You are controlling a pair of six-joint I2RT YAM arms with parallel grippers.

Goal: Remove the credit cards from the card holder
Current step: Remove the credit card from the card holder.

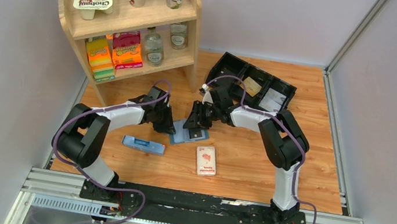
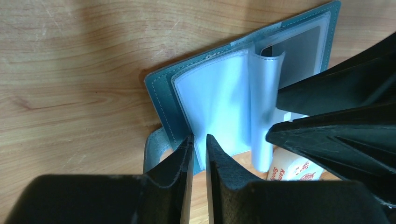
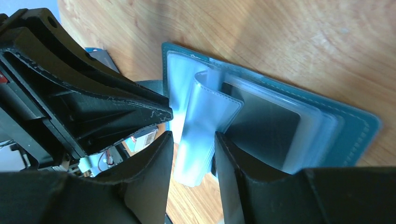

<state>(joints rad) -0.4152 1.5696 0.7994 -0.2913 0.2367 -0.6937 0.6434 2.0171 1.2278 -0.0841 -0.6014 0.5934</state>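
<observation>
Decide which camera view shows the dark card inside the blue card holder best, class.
The right wrist view: the dark card fills a clear sleeve of the card holder. The left wrist view shows only part; the top view hides it behind the hands.

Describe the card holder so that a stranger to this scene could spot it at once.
On the wooden table, look between the two black grippers at its middle. There lies the open light blue folding card holder with clear plastic sleeves, unlike the narrow blue box nearby.

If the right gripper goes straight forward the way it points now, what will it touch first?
Most likely the clear plastic sleeve of the card holder, already between the right gripper fingers; the wooden table lies just beyond. Depth is unclear.
</observation>
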